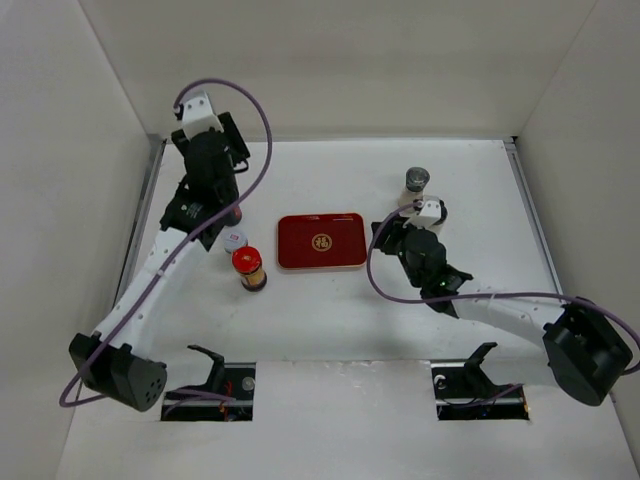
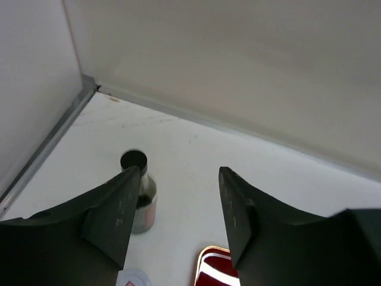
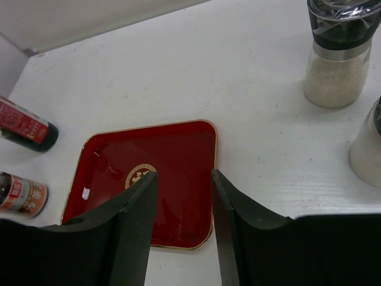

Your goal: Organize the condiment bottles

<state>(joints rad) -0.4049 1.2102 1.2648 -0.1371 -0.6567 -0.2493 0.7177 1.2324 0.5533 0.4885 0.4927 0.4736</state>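
Observation:
My left gripper (image 1: 218, 138) is open and empty, held high over the table's left side. In the left wrist view (image 2: 178, 179) the tall dark bottle with a black cap (image 2: 138, 185) stands just beyond its left finger, and the pale-lidded jar (image 2: 134, 279) shows at the bottom edge. From above, the pale-lidded jar (image 1: 235, 239) and the red-capped amber jar (image 1: 248, 268) stand left of the red tray (image 1: 321, 241). My right gripper (image 1: 386, 230) is open and empty at the tray's right edge (image 3: 184, 179). Two shakers (image 3: 339, 53) (image 3: 368, 149) stand to its right.
The red tray (image 3: 149, 179) with its gold emblem holds nothing. The dark bottle (image 3: 24, 125) and pale-lidded jar (image 3: 24, 193) show at the left of the right wrist view. White walls close in the table at the back and both sides.

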